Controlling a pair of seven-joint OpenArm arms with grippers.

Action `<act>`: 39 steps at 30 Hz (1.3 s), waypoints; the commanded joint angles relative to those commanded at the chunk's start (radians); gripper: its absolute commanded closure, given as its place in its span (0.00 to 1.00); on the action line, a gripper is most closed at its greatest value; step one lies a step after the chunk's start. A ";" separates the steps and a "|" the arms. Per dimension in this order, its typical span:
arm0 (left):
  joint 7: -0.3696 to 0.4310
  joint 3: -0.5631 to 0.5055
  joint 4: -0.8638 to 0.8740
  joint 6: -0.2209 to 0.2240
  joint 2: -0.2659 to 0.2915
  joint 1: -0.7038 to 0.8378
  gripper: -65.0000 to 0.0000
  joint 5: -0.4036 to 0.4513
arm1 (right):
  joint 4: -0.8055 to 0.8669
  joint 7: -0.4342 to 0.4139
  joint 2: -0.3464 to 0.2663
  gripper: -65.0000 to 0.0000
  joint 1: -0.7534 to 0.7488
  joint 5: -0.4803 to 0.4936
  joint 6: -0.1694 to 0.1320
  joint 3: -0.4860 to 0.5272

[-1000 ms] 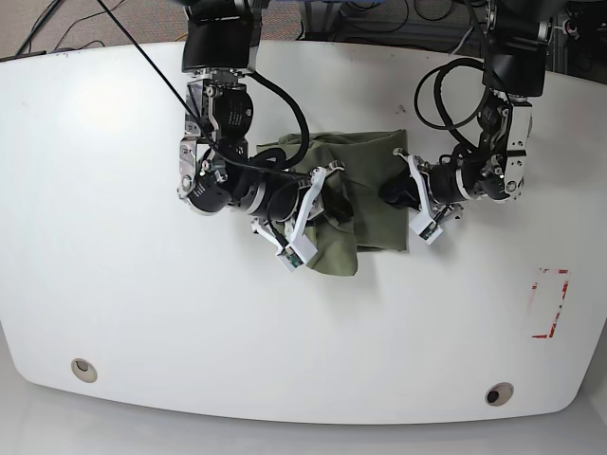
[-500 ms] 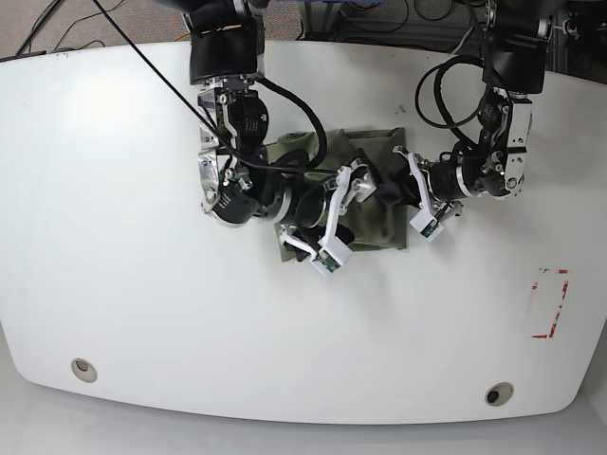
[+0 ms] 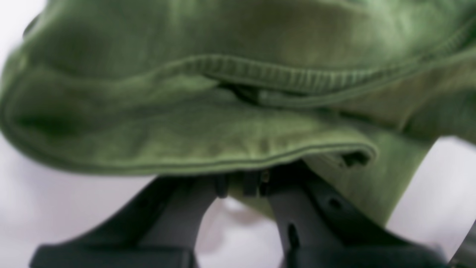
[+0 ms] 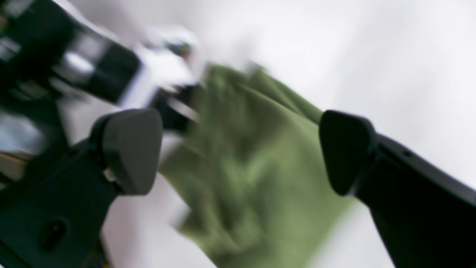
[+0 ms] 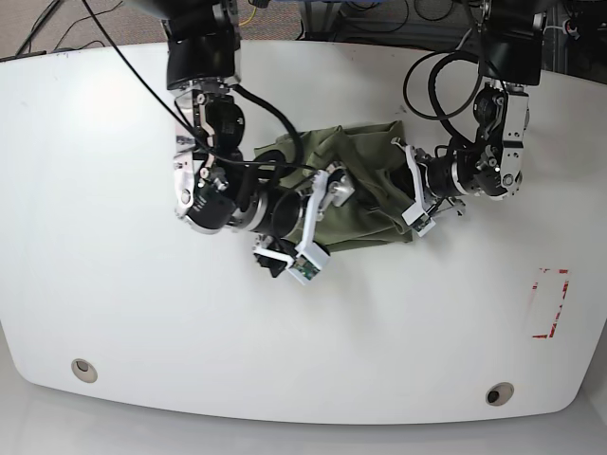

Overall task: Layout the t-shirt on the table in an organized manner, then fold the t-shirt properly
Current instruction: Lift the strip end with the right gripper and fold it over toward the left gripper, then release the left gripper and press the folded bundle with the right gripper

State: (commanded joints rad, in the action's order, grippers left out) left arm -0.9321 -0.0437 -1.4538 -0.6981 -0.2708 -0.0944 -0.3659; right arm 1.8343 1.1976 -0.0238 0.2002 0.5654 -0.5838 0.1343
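While the t-shirt (image 5: 365, 194) sits bunched into a compact wad near the middle of the bench (image 5: 114, 313), neither half of the task looks finished.

Status as I read it:
- Layout: not done. The base view shows no flat body and no spread sleeves, only stacked creases and overlapping layers. The ribbed collar (image 3: 282, 76) is buried in the folds in the left wrist view, so the shirt is not squared to anything.
- Fold: not done in any proper sense. It is small and roughly rectangular, but the edges are ragged and uneven, more a crumple than a fold.

Arms:
- Left gripper (image 3: 241, 184): fingers pinched tight on a hemmed edge of the fabric, at the shirt's right side in the base view. The cloth drapes over the fingers and is lifted slightly off the bench there.
- Right gripper (image 4: 238, 149): fingers spread wide with nothing between them, shirt visible below and past them. In the base view it hovers by the shirt's lower left edge. The right wrist view is heavily blurred, so I can't tell whether it touches the cloth.

Left to do, in my judgement: pull it open, flatten it, square the sleeves, then fold. The red tape rectangle (image 5: 550, 303) is well apart from the shirt, with nothing on it.
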 joint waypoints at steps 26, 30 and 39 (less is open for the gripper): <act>-0.009 0.414 -0.181 0.000 0.015 -0.023 0.92 0.002 | 0.037 -0.072 -0.049 0.00 -0.153 -0.006 -0.002 0.242; -0.009 0.451 -0.196 0.000 -0.015 -0.012 0.92 0.002 | -0.025 -0.106 -0.049 0.00 -0.141 -0.006 -0.002 0.242; -0.009 0.456 -0.262 0.000 -0.035 0.066 0.92 0.000 | -0.112 -0.158 -0.064 0.09 -0.140 -0.006 -0.002 0.244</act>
State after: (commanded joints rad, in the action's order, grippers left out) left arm -0.9413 0.4120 -1.7162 -0.6981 -0.3061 -0.0284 -0.3659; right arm 1.7223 1.0395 -0.0882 0.0606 0.5593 -0.5854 0.3782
